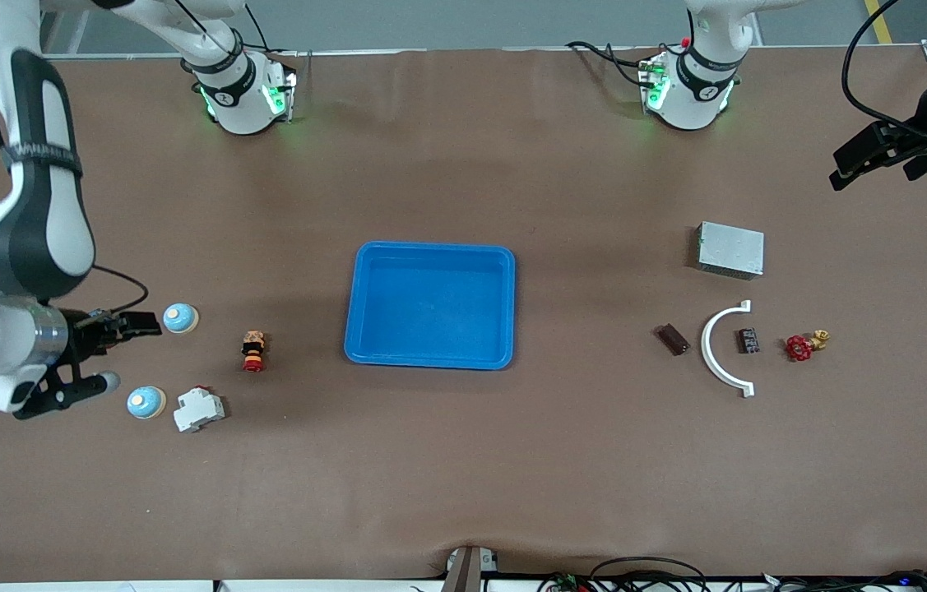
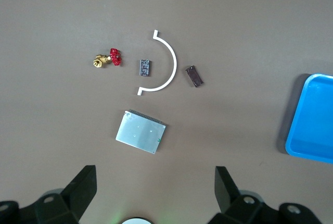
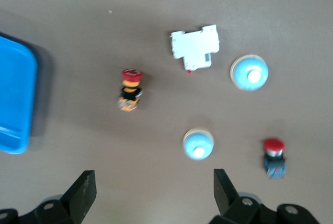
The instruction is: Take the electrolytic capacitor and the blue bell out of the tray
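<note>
The blue tray sits empty near the middle of the brown counter, with bare counter all round its rim.

Toward the right arm's end lie two light-blue bells: one bell just beside the right tool, and a second bell nearer the front camera, close to a white circuit breaker. A red-capped push button lies between the bells and the tray, apart from both. The right wrist view also shows a second red-capped button with a blue body. The right tool hangs well above the counter, its fingers spread wide with nothing between them.

Toward the left arm's end, a dark brown block-shaped capacitor lies just outside a white curved bracket. A small dark chip-like part lies inside the curve, and a red-handled brass valve is near it toward the counter's end. A grey metal box rests farther from the front camera. The left tool is up over bare counter near that end's edge, fingers spread and empty.
</note>
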`<state>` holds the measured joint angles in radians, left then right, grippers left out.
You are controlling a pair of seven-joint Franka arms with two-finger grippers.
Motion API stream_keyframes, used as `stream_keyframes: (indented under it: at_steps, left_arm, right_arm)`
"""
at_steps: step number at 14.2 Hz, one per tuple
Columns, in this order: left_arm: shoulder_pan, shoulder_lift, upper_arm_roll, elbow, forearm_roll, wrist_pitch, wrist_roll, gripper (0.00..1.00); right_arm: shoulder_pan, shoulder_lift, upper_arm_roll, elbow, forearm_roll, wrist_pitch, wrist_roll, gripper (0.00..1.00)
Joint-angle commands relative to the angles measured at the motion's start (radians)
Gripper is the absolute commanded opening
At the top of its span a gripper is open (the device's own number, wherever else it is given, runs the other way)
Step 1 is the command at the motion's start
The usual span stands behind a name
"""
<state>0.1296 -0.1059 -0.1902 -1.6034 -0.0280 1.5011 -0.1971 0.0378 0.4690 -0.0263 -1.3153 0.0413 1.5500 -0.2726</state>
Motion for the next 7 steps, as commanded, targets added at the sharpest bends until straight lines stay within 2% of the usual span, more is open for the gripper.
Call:
stream_keyframes:
  at_steps: [1, 5, 7]
  left_arm:
    - [0.010, -0.023, 0.003, -0.012, -0.018, 0.002, 0.025, 1.00]
    - [0.011, -0.020, 0.002, -0.001, -0.026, 0.002, 0.025, 1.00]
    - [0.011, -0.023, 0.000, 0.003, -0.036, -0.001, 0.024, 1.00]
  right_arm:
    - [0.004, -0.209, 0.000, -0.210, 0.008, 0.016, 0.073, 1.00]
    - [0.001, -0.450, 0.000, -0.457, 0.008, 0.082, 0.137, 1.00]
    - [-0.001, -0.533, 0.000, -0.528, 0.008, 0.090, 0.167, 1.00]
